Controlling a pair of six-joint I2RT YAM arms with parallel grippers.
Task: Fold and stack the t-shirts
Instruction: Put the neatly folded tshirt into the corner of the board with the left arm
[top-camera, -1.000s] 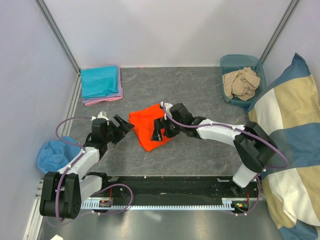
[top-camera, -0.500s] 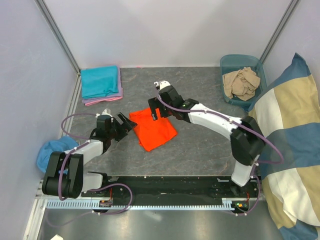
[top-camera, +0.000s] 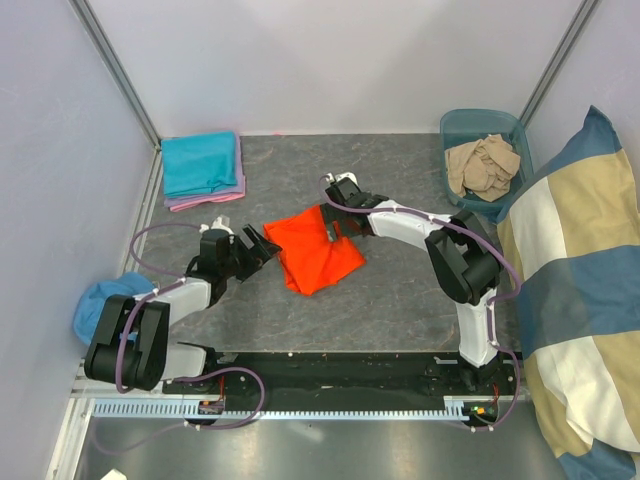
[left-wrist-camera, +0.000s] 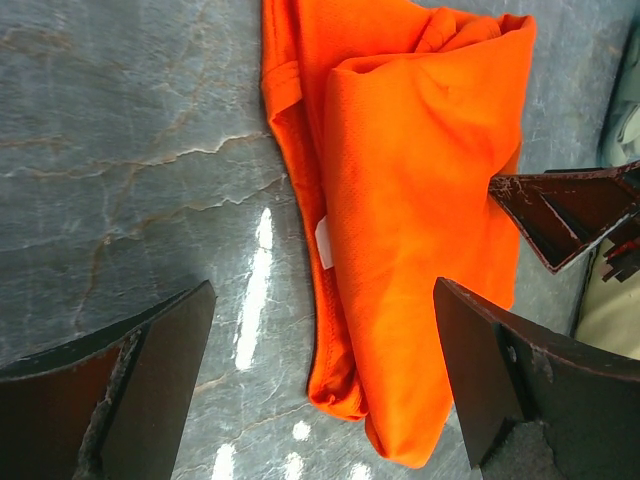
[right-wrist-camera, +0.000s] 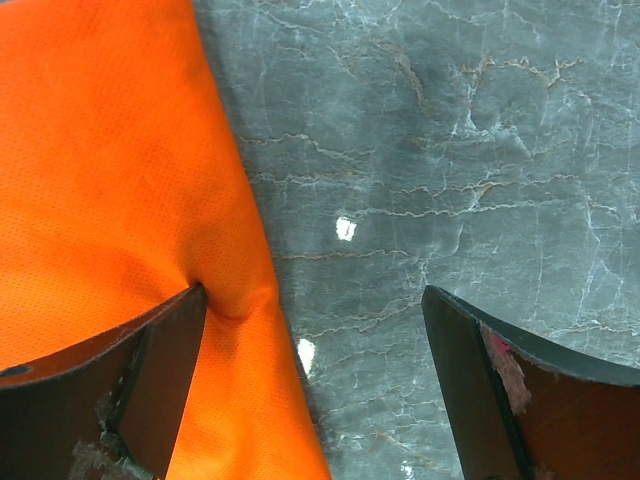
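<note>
Two pairs of jaws stand apart, empty, either side of the half-folded orange t-shirt (top-camera: 315, 255) lying mid-worktop (top-camera: 400, 290). Folding is judged unfinished: an edge must be pinched, folded over, then carried to the teal-and-pink stack (top-camera: 203, 168).

Folded orange tee (top-camera: 318, 258) centre, teal tee (top-camera: 200, 163) atop lilac tee (top-camera: 200, 204), far left

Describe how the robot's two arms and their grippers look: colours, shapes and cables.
The left arm and right arm have white link shells between chunky black joint housings. A thin lilac cable loops loosely along each. The left gripper and right gripper are black, each with two wedge-shaped fingers whose inner faces look dark reddish-brown and scuffed.
</note>
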